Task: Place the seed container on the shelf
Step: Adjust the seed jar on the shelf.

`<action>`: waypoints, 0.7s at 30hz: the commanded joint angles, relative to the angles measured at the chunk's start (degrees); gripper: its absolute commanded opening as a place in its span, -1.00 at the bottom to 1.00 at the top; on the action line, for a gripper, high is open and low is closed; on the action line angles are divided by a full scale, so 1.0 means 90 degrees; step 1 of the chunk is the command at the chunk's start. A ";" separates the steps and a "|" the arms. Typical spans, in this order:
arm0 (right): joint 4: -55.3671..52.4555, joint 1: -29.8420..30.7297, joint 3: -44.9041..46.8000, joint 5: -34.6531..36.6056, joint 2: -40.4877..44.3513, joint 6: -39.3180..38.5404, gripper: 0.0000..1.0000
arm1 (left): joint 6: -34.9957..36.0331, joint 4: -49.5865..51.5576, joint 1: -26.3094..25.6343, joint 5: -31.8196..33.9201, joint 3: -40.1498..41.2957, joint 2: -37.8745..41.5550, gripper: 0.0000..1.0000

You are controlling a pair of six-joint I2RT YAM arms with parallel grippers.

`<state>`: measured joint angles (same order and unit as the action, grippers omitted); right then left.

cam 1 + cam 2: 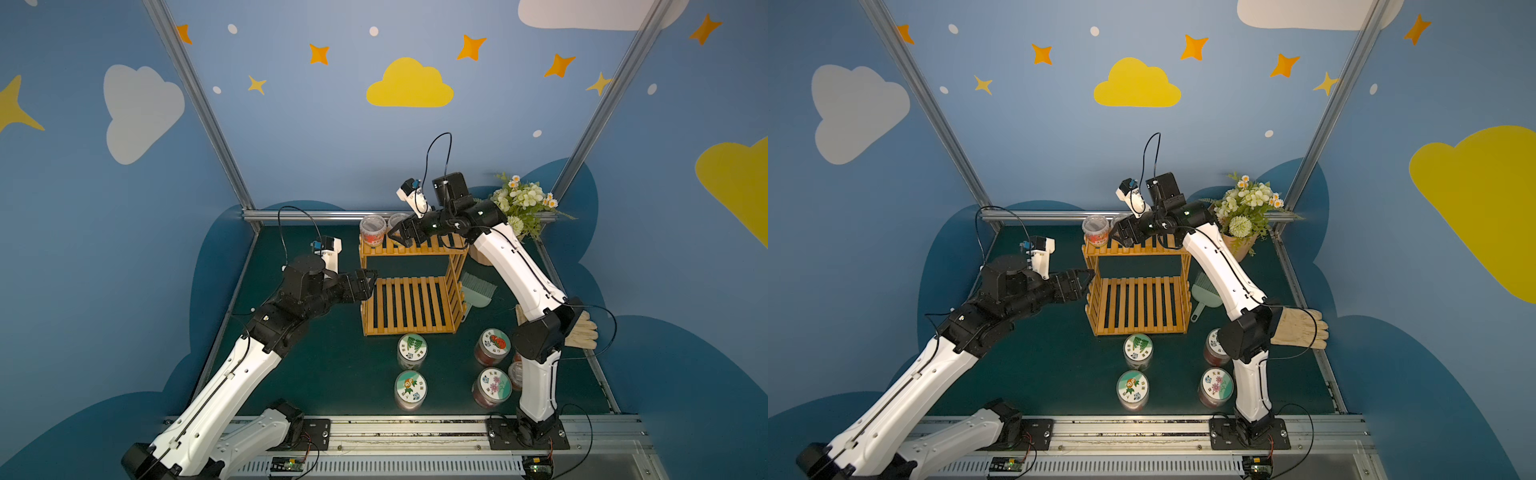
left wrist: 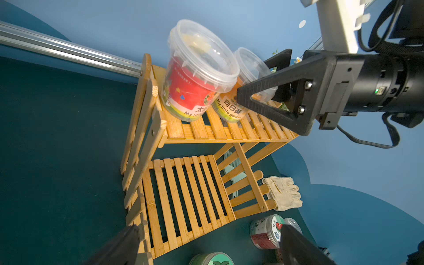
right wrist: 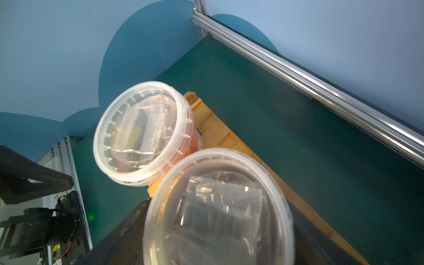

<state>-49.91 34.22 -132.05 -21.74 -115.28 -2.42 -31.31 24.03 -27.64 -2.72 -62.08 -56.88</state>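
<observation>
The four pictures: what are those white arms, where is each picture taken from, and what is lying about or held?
Two robot arms stand at a green table, each ending in a two-fingered gripper. The two wide pictures come from two overhead cameras; the two close ones from cameras on the wrists. A wooden shelf stands in the middle, a red-labelled tub and an orange-labelled tub on its upper tier. The right gripper has its jaws either side of the orange-labelled tub; whether they press it is unclear. The left gripper is open and empty beside the shelf. Nearer are picture-lidded jars; a glove, a green scoop and potted flowers sit on the right arm's side.
</observation>
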 commanded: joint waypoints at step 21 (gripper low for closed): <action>0.1301 -0.0227 0.5133 0.2022 0.4798 0.0928 0.96 | 0.0179 -0.1048 -0.0096 -0.2205 0.1063 0.0396 1.00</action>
<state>-41.95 32.80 -94.37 -10.22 -79.90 1.15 -29.69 18.15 -27.90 -17.74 -54.04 -54.54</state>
